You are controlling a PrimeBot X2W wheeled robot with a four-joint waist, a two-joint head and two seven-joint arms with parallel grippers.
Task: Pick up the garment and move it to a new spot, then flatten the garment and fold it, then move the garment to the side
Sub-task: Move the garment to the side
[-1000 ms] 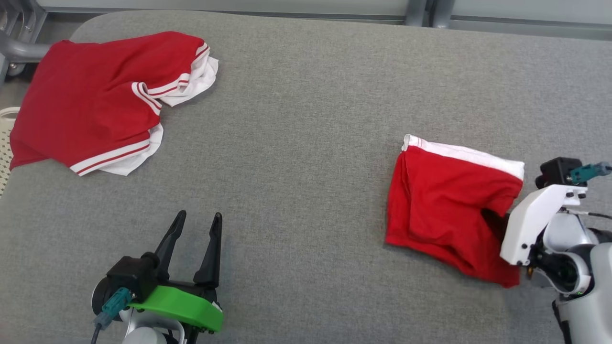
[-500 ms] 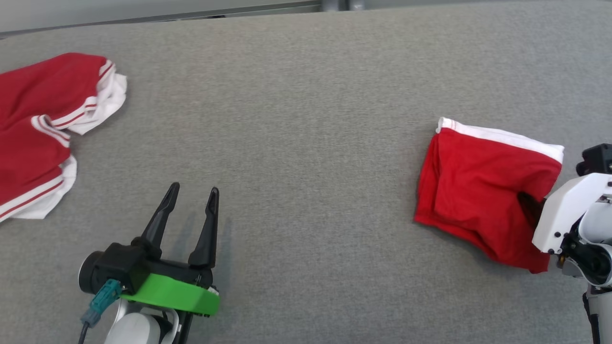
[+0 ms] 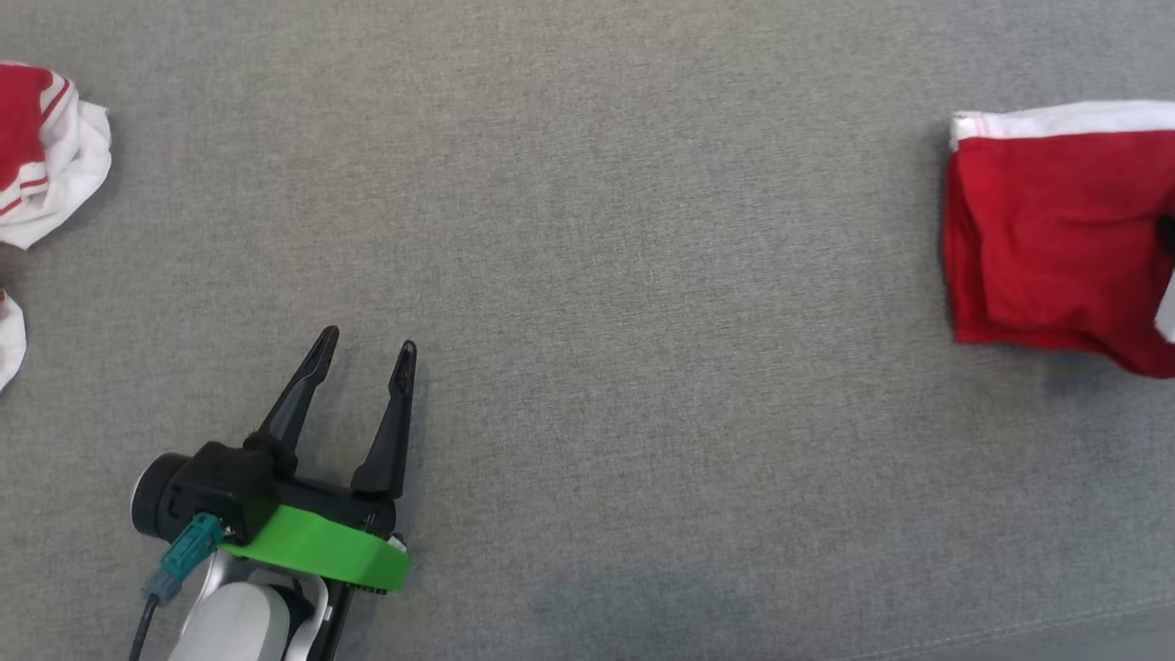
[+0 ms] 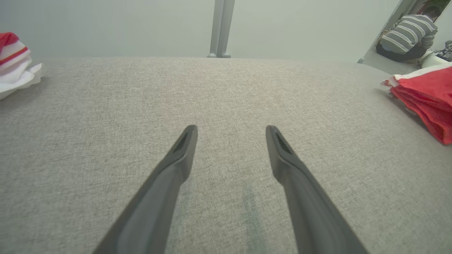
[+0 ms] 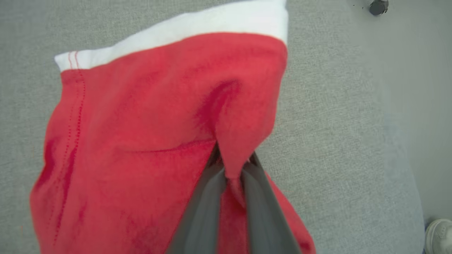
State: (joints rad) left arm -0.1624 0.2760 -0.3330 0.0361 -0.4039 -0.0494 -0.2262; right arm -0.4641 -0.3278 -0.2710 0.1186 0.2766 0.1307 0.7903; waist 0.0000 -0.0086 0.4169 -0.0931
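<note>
Nearest on the left, the left gripper (image 3: pixel 368 340) hovers over the grey padded table (image 3: pixel 643 229), its two dark fingers spread wide with nothing between them. Over on the right, the right gripper (image 5: pixel 233 158) is clamped on a tuck of the folded red garment (image 3: pixel 1046 229), which lies at the table's right side, white band along its far edge. Over the last second those fingers keep a steady hold on the cloth, and the head camera shifts so that everything slides outward in its view. I judge the grip is now about to release the garment. Far left sits a crumpled red-and-white shirt (image 3: pixel 55 156), and far right a person in stripes (image 4: pixel 406 35)
</note>
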